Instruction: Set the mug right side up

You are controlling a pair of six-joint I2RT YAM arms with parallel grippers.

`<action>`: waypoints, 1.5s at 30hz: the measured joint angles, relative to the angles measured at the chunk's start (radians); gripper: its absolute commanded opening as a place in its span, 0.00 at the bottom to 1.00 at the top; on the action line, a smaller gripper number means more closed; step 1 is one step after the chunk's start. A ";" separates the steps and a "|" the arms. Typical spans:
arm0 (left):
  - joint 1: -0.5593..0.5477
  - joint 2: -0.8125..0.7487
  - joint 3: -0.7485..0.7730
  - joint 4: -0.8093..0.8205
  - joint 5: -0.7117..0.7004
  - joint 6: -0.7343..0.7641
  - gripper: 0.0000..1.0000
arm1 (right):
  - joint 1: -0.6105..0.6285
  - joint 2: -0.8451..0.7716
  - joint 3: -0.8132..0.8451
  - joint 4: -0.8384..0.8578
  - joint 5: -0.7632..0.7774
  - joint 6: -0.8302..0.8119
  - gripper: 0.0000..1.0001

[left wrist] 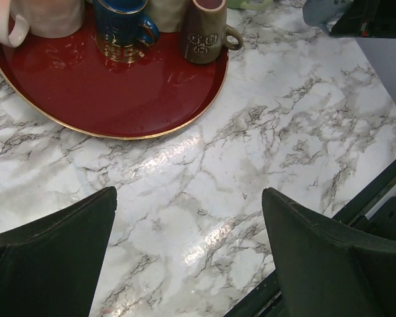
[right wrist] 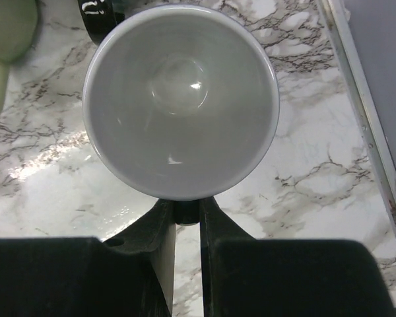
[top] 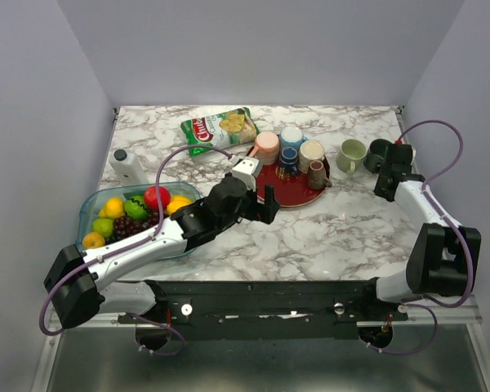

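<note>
Far left, a fruit bowl sits on the table, not involved. The left gripper hovers over bare marble just beside the red tray. Its jaws are wide apart with nothing between them, so it is idle. The tray carries several small mugs. Right of it, a green mug stands, then a dark mug just beside the target.

The target mug is pale grey outside and white inside. It sits at the table's far right, near the edge rail, with its mouth facing straight up at the right wrist camera. It looks about upright. The right gripper is clenched on a thin dark part at the mug's near side; wall or handle, cannot tell. I also cannot tell if the base touches the marble.

Step in hand, my read: set down and release. Hold the rim level and lower straight until the base seats flat. Open the jaws fully, then lift straight up so no finger drags the rim and tips it. No sideways swing toward the green mug.
</note>
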 measured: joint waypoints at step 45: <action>0.082 0.402 0.362 -0.142 -0.050 0.098 0.99 | -0.038 -0.220 0.077 -0.073 -0.117 0.110 0.88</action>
